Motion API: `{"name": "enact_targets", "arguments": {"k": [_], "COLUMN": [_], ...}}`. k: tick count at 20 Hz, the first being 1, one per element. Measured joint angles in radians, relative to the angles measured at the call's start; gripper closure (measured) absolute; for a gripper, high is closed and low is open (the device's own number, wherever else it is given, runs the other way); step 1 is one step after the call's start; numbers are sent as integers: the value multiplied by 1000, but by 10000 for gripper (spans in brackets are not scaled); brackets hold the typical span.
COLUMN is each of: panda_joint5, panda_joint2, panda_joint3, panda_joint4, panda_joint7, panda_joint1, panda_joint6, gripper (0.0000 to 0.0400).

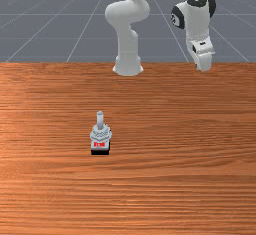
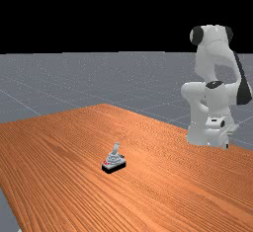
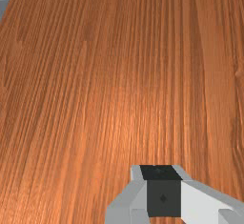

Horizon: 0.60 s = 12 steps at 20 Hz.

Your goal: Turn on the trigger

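Your jaws (image 2: 227,145) closed against each other with nothing held between them, well apart from the grey trigger (image 1: 100,135), which sits for you on the wooden counter (image 1: 175,189), left of the front view's middle, black base down, stick raised, red marking visible.

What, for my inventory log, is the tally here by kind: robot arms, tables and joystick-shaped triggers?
Robot arms: 1
Tables: 1
Joystick-shaped triggers: 1
Total: 3
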Motion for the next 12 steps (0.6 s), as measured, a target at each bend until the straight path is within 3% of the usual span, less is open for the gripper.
{"name": "enact_targets", "arguments": {"k": [1,2,3,4,5,9,10,11,12], "panda_joint5": [2,-88,-101,-178,-411,-438,-505,-438,-445], "panda_joint2": [-54,-100,-140,-166,-174,-242,-267,-222,-220], "panda_joint3": [-72,-101,-158,-160,-47,-99,-108,-176,-199], "panda_joint4": [-62,-114,-154,-184,-186,-251,-303,-210,-201], "panda_joint7": [-67,-21,-70,-28,334,325,179,83,52], "panda_joint1": [7,-12,-21,-60,-192,-279,-294,-259,-275], "panda_joint6": [9,52,50,66,38,34,143,-71,-105], "gripper": [399,400,400,400,400,400,400,400,400]}}
